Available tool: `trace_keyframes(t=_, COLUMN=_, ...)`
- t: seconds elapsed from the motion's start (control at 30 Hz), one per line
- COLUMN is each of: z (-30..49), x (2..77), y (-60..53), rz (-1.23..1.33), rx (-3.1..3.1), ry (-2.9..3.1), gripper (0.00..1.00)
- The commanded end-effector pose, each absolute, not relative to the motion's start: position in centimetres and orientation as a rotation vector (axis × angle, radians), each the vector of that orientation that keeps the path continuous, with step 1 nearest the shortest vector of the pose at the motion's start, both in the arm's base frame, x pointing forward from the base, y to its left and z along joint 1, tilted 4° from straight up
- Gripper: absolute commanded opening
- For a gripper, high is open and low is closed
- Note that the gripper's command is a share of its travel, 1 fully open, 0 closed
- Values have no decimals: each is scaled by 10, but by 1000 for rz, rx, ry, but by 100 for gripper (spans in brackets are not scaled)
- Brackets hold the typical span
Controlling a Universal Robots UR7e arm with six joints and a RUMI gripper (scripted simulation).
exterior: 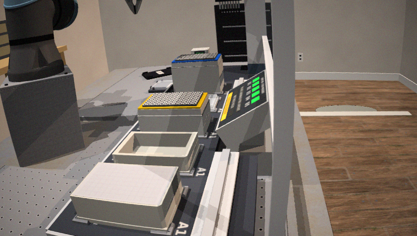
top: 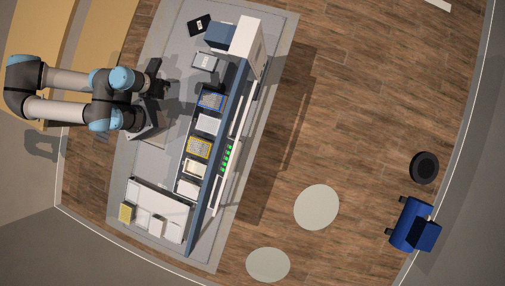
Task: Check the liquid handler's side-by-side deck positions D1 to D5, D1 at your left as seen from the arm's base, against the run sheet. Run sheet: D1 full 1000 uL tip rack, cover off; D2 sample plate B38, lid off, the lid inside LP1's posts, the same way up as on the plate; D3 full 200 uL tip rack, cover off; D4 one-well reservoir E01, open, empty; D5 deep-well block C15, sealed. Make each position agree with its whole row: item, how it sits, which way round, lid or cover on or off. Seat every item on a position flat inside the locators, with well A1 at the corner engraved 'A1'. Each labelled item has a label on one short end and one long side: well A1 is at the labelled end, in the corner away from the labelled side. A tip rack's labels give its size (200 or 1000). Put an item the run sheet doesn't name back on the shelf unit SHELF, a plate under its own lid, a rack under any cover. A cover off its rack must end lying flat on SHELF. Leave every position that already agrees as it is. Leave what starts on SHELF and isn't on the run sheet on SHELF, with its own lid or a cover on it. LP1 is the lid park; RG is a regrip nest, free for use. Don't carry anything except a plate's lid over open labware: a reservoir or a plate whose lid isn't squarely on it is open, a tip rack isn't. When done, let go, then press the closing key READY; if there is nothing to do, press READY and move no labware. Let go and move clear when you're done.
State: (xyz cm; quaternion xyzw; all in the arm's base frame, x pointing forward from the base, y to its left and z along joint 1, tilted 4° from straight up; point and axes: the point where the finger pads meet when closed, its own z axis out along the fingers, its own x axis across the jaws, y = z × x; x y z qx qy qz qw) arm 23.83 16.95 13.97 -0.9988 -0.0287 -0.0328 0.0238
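Five deck positions run in a row beside the blue rail. A blue-rimmed tip rack [top: 211, 99] [exterior: 196, 56] stands uncovered at the far end. After it come a white sample plate [top: 208, 124] without a lid, a yellow-rimmed tip rack [top: 199, 146] [exterior: 174, 99] uncovered, an open empty reservoir [top: 194, 167] [exterior: 156, 146], and a sealed deep-well block [top: 189, 189] [exterior: 125, 187]. A clear lid [top: 204, 62] [exterior: 161, 85] lies in the lid park. My gripper [top: 165, 87] [exterior: 134, 5] is shut and empty, high above the table, to the side of the deck.
The shelf unit [top: 155, 208] holds a yellow rack [top: 125, 212] and several white items. A black regrip nest [top: 196, 25] lies at the far end. The key panel [exterior: 244, 96] shows green lights and a yellow bar [exterior: 226, 106].
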Motion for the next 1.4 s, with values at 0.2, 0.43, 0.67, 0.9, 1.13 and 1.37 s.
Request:
trace_keyframes(t=0.2, z=142, x=247, y=210, rz=-100, rx=-3101, ry=-87, gripper=0)
trace_keyframes(t=0.43, z=142, x=248, y=215, rz=-99, rx=-3101, ry=-56, gripper=0)
trace_keyframes(t=0.67, z=143, x=252, y=240, rz=-99, rx=-3101, ry=-52, gripper=0)
trace_keyframes(t=0.9, z=145, x=258, y=274, rz=-99, rx=-3101, ry=-52, gripper=0)
trace_keyframes(t=1.13, z=146, x=261, y=294, rz=-99, rx=-3101, ry=-52, gripper=0)
trace_keyframes(t=1.37, z=146, x=263, y=304, rz=-98, rx=-3100, ry=10, gripper=0)
